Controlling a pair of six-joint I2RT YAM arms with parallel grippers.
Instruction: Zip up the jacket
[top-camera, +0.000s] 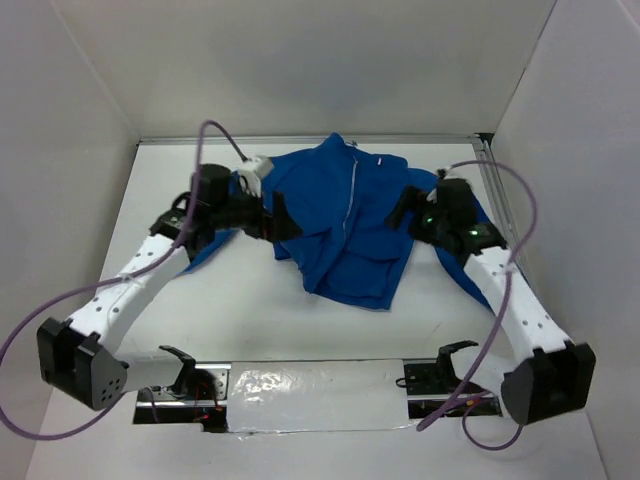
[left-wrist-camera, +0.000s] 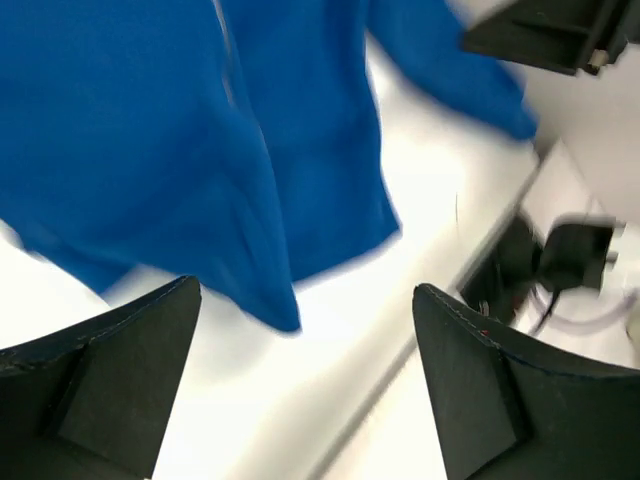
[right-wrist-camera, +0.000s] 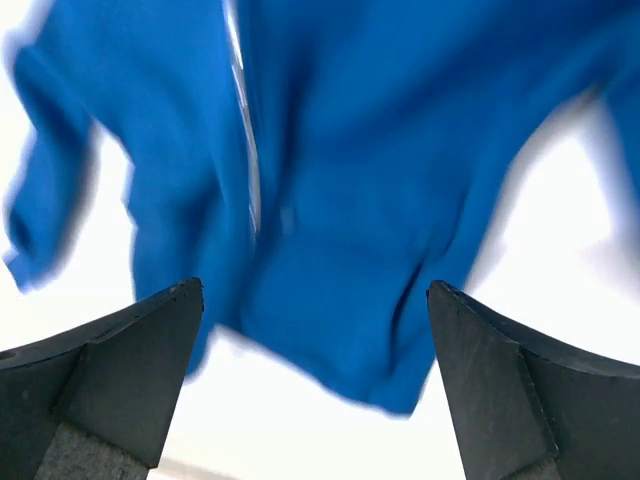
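The jacket (top-camera: 340, 235) lies rumpled on the white table (top-camera: 250, 310), collar at the far side and pale zipper (top-camera: 350, 200) down its front. Only the top view shows all of it, since my blurred wrist views catch just its lower blue cloth. My left gripper (top-camera: 278, 222) and right gripper (top-camera: 402, 207) flank it, jaws wide and holding nothing, while purple cables (top-camera: 40, 400) loop off both arms.

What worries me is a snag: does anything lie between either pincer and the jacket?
Nothing visible does. The open left pincer and right pincer each face the jacket directly; its zipper lies uncovered.
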